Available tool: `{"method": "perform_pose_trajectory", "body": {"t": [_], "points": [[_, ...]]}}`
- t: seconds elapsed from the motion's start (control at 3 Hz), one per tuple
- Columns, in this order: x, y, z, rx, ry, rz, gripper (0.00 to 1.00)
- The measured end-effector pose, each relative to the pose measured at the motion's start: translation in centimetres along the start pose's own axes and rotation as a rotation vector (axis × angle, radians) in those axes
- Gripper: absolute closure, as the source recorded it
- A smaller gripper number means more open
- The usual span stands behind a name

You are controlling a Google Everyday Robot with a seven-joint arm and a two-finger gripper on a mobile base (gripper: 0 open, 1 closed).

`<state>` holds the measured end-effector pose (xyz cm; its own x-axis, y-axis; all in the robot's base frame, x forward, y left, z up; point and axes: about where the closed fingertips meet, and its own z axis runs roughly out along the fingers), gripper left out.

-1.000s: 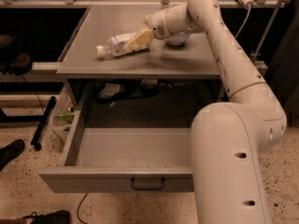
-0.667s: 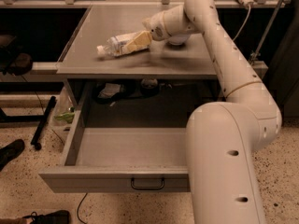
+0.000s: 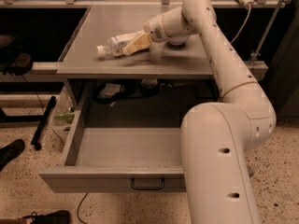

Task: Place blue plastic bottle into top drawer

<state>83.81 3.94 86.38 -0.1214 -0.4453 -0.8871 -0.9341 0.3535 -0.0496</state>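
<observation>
The open gripper (image 3: 136, 43) is at the light, crushable, likely slippery blue plastic bottle (image 3: 113, 45) near its base, over the tabletop (image 3: 103, 20) above the open top drawer (image 3: 93, 181); firmer mid-body looks safer.

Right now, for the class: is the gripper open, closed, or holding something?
The gripper: open at the bottle, above the tabletop, with the open drawer below.
</observation>
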Motion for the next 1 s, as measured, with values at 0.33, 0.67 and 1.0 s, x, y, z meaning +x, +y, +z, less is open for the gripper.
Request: {"method": "perform_pose_trajectory", "body": {"t": [0.33,0.67,1.0], "points": [[0.0,0.0,0.0,0.0,0.0,0.0,0.0],[1.0,0.0,0.0,-0.009,-0.011,0.016,0.0],[2.0,0.0,0.1,-0.016,-0.014,0.034,0.0]]}}
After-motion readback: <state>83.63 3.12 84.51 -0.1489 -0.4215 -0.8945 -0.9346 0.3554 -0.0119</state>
